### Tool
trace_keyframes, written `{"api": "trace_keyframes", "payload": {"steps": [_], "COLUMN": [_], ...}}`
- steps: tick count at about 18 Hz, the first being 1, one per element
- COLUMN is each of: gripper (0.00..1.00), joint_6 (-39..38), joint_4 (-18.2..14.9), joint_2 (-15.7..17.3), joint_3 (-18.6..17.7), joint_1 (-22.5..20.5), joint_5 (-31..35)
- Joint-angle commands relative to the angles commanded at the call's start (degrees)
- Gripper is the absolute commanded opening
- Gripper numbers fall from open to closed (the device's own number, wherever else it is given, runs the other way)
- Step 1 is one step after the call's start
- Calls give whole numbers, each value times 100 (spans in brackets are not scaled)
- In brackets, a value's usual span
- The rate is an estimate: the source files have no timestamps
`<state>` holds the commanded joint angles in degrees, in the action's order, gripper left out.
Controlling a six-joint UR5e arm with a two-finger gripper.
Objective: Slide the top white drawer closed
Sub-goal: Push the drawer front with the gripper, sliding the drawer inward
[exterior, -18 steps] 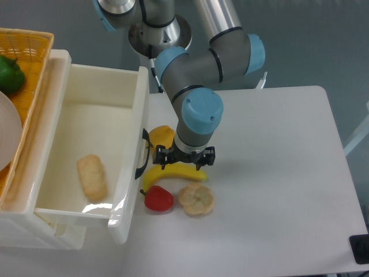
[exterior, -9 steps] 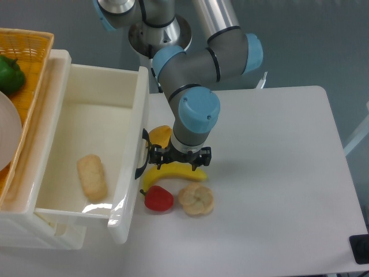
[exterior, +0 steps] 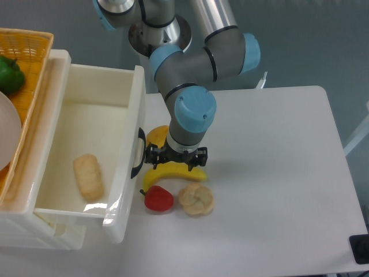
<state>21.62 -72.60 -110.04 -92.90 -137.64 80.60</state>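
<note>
- The top white drawer (exterior: 86, 161) stands pulled out of its cabinet at the left, its long axis running top to bottom, its front panel facing right over the bench (exterior: 277, 173).
- Its curved black handle (exterior: 137, 153) sits on that front panel, beside the pincer (exterior: 176, 158).
- A pale bread roll (exterior: 88, 177) lies inside the drawer.
- The pincer points down just right of the handle, above a banana (exterior: 173, 175); it is wide open, and nothing is seen in its grip.
- A red pepper (exterior: 158, 198) and a round pastry (exterior: 196, 199) lie below the banana.
- An orange wicker basket (exterior: 26, 63) with a green pepper (exterior: 10, 75) sits at the upper left.
</note>
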Motion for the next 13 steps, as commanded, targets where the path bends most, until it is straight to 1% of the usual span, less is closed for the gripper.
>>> {"api": "trace_keyframes", "payload": {"steps": [7,9,13], "gripper": [100,100,100], "joint_6": [0,0,-9], "joint_4": [-35,-114,-149], "joint_2": [88,132,184], "joint_3": [18,18,18], "joint_1": [0,17,70], "joint_5": [-246,-255,-255]}}
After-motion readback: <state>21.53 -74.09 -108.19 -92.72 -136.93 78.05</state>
